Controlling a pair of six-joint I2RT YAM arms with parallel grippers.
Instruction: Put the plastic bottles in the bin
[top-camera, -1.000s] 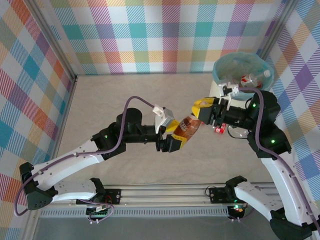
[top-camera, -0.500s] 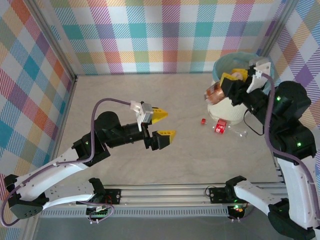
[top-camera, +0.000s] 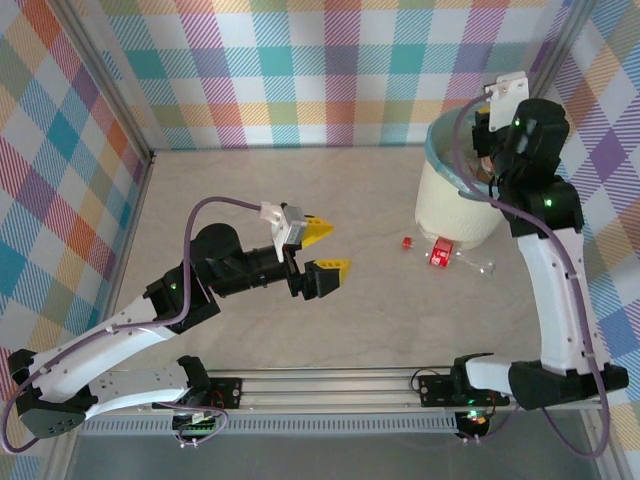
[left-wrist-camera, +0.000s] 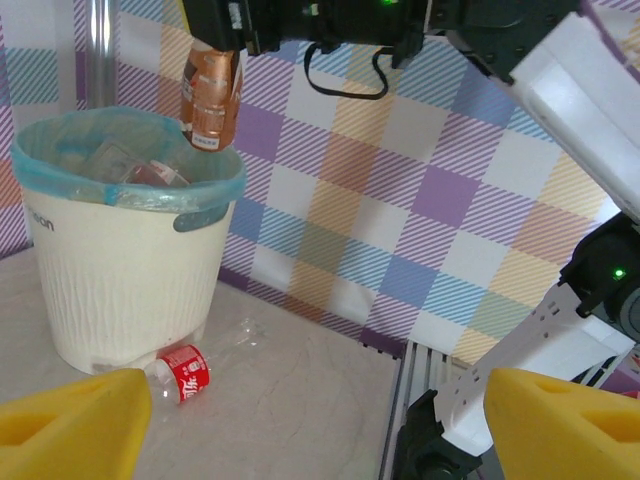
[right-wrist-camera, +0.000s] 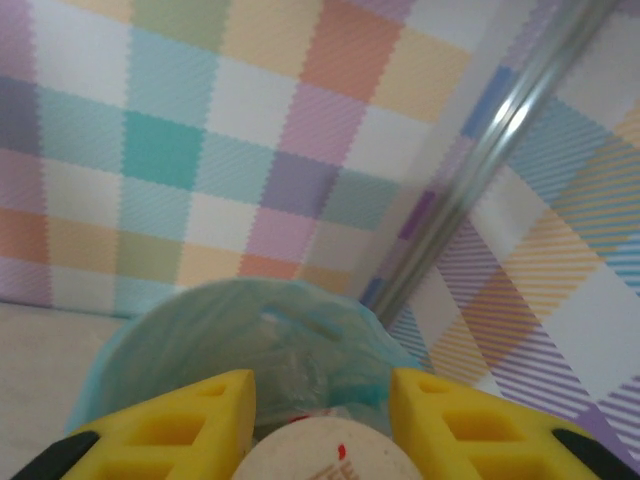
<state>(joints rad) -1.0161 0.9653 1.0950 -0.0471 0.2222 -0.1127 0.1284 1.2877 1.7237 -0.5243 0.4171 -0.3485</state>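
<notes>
The brown bottle hangs base down over the bin, a cream tub with a teal bag folded over its rim. My right gripper is shut on it, its yellow fingers on either side of the bottle's pale cap. Other plastic bottles lie inside the bag. One clear bottle with a red label lies on the table against the foot of the bin. My left gripper stands open and empty at mid-table, well left of the bin.
A small red cap lies on the table left of the lying bottle. The right arm stands tall above the bin, close to the plaid back corner. A metal rail runs along the near edge.
My right gripper has carried the brown bottle from mid-table up over the bin. My left gripper let go of it, opened and drew back to the left.
</notes>
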